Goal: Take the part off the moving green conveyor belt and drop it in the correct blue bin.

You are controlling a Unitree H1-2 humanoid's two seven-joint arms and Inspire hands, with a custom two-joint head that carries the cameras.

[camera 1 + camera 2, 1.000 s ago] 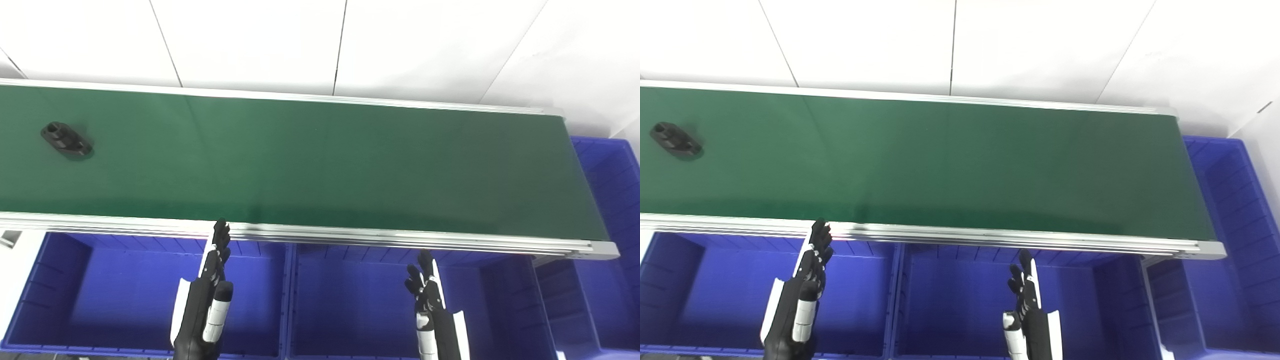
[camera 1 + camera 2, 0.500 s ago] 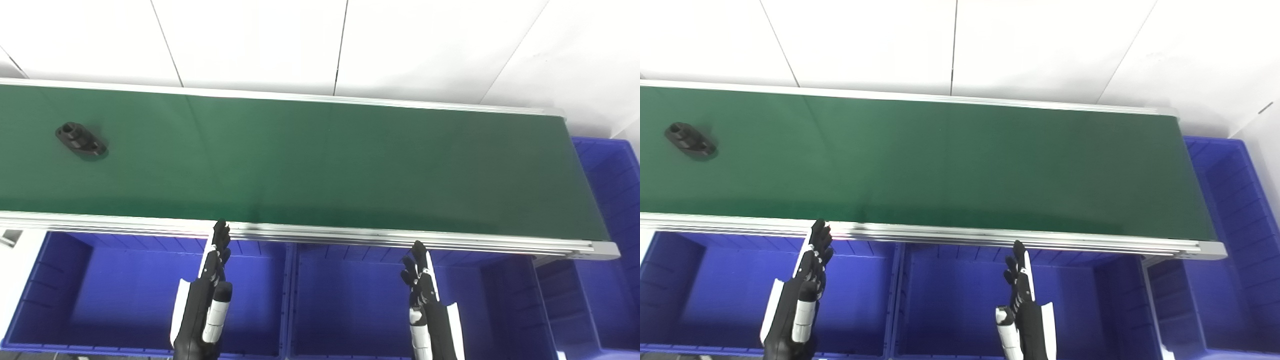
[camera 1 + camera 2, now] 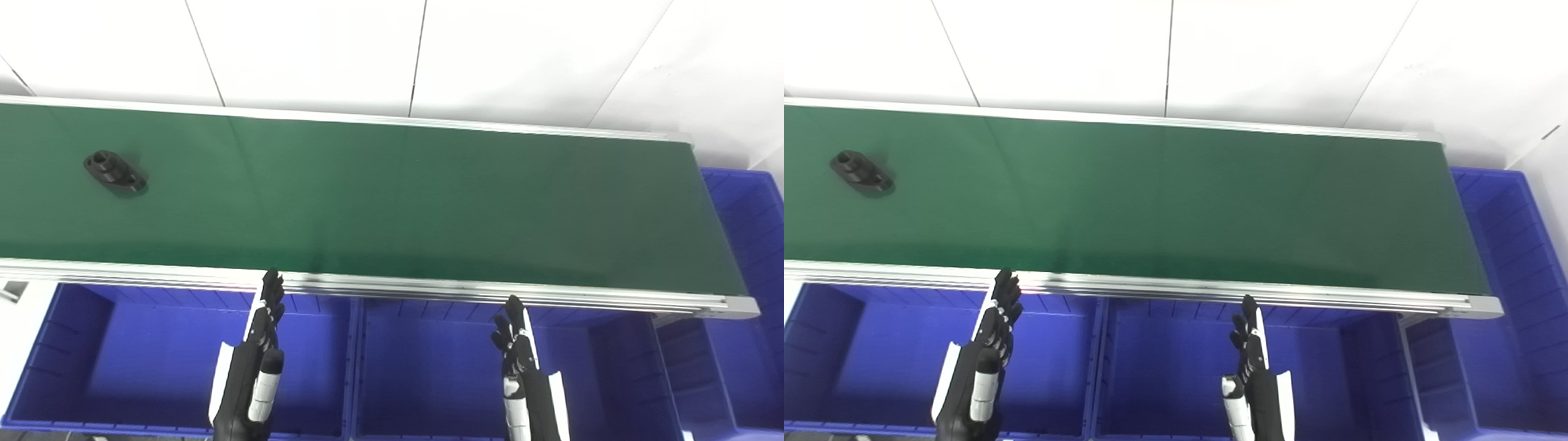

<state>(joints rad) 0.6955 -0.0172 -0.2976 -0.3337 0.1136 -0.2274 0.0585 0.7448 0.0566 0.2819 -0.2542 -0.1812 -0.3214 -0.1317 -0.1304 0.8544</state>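
Nearest the camera, the left hand (image 3: 257,361) and right hand (image 3: 520,361) hovered over the blue bins (image 3: 153,361), fingers extended and seemingly empty, though seen edge-on. Beyond, on the green belt (image 3: 398,196), the black part (image 3: 114,172) lay far left; a mistimed reach would likely miss it.

Part (image 3: 114,171) on conveyor belt (image 3: 392,196) far left, bins (image 3: 153,361) in front below
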